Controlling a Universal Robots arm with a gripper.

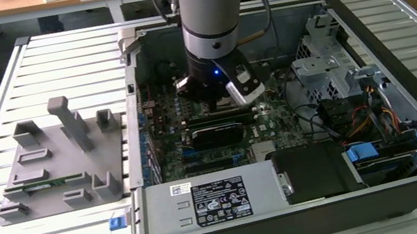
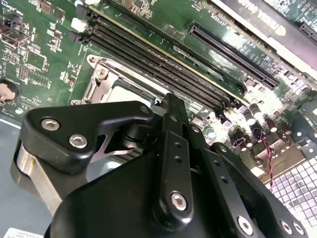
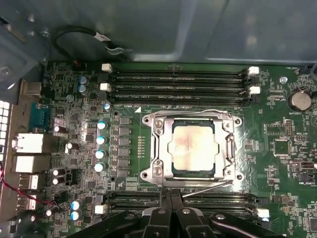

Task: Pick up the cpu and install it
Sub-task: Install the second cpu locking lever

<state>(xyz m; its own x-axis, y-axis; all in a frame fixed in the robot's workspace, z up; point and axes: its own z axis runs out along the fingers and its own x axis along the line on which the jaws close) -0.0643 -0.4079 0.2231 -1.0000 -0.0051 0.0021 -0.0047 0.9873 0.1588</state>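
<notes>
The cpu [image 3: 192, 148] sits in its motherboard socket [image 3: 157, 148], just beyond the gripper [image 3: 172, 198], whose fingers are clenched together, empty.

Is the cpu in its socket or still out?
In. The cpu lies flat inside the metal socket frame on the motherboard, with the claw beside it.
</notes>
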